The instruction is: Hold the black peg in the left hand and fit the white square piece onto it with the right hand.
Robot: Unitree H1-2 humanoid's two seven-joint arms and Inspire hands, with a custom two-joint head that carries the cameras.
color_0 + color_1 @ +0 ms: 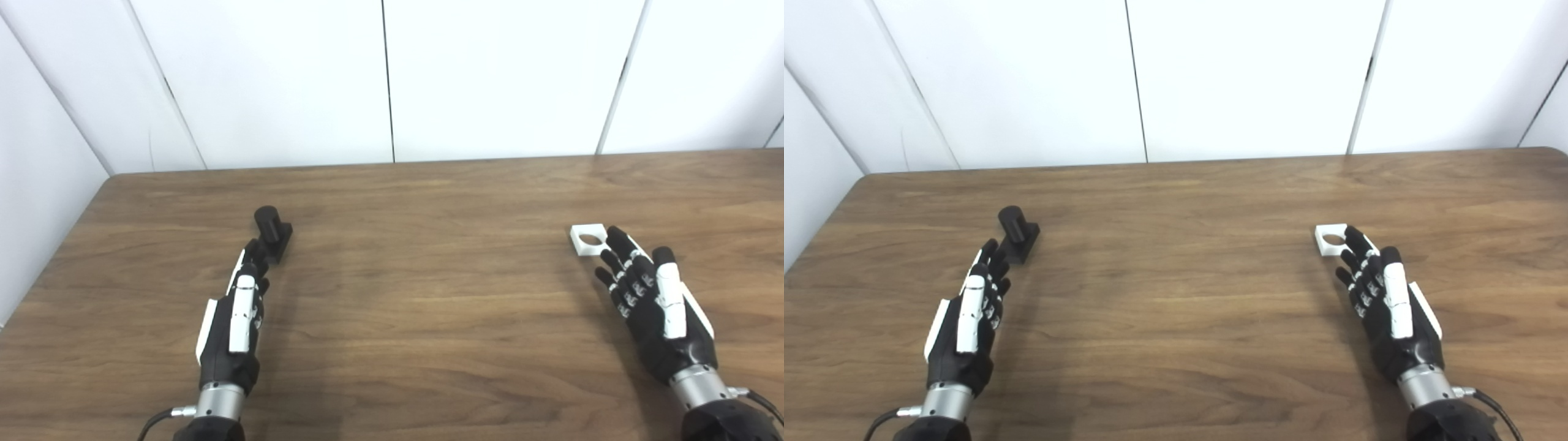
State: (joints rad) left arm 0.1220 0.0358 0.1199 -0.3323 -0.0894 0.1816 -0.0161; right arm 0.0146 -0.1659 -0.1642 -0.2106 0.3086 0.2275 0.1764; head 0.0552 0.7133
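Observation:
The black peg (273, 231), a short cylinder on a square base, stands on the wooden table (429, 294) left of centre. My left hand (236, 318) is open, fingers stretched toward it, fingertips just short of its base. The white square piece (588, 239) with a round hole lies flat on the right side. My right hand (652, 300) is open and empty, its fingertips reaching the piece's near right edge. Both also show in the right eye view: peg (1017, 233), piece (1331, 239).
White wall panels (392, 79) stand behind the table's far edge. The table's left edge (55, 245) runs well to the left of the left arm.

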